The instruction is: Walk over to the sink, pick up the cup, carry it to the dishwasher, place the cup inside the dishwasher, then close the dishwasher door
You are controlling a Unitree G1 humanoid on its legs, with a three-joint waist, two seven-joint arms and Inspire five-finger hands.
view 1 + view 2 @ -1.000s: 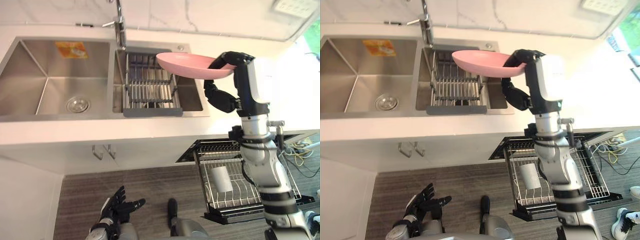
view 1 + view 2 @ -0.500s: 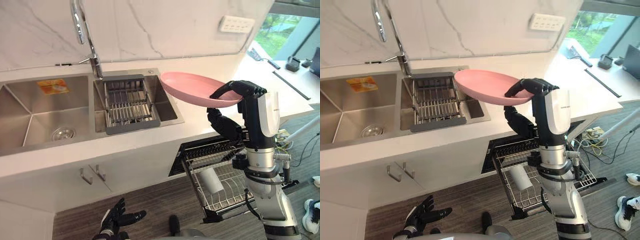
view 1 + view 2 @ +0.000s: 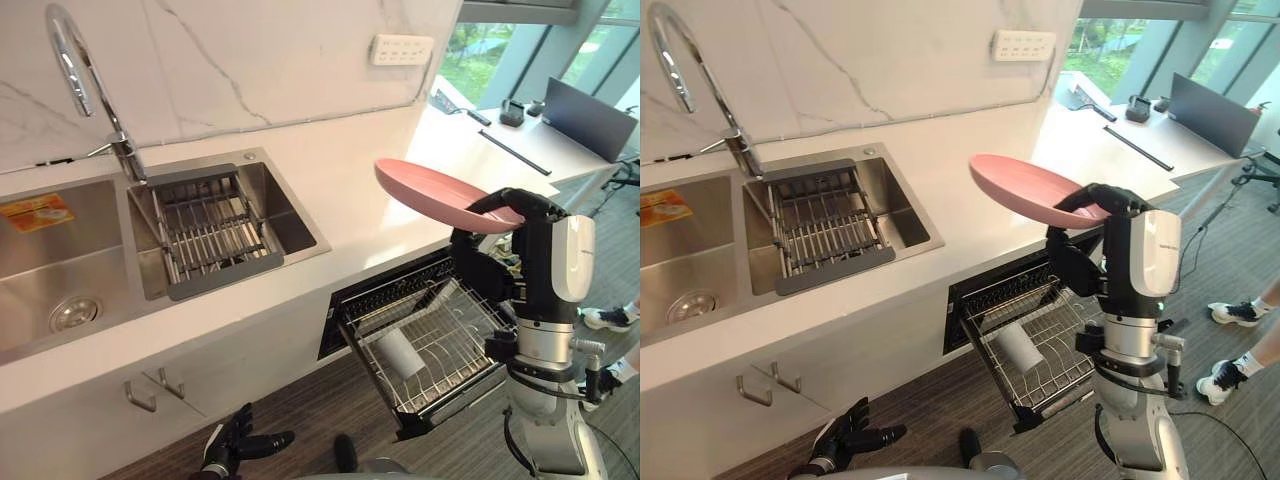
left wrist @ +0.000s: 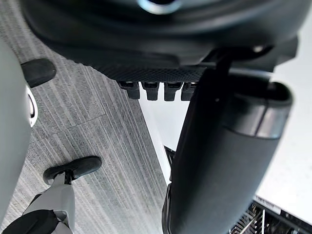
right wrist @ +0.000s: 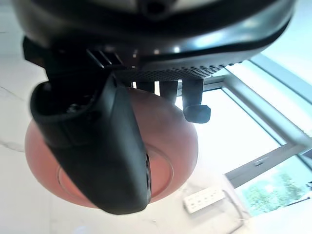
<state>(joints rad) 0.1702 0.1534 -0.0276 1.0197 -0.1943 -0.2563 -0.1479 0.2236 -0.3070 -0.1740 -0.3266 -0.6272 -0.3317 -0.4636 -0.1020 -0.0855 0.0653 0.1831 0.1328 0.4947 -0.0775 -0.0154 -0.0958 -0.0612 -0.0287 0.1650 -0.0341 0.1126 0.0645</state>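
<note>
Plate [image 3: 440,192], pink, was held tilted above the pulled-out dishwasher rack [image 3: 452,338], right hand [image 3: 480,265] clamped on its rim. Judged risk: the edge grip slipping and the plate dropping onto the rack. Left hand [image 3: 238,443] hung relaxed, low.

A pink plate [image 3: 440,190], tilted, is pinched by the curled fingers of the right hand [image 3: 478,262]; a white cup [image 3: 400,352] lies sideways in the pulled-out dishwasher rack [image 3: 455,330].
</note>
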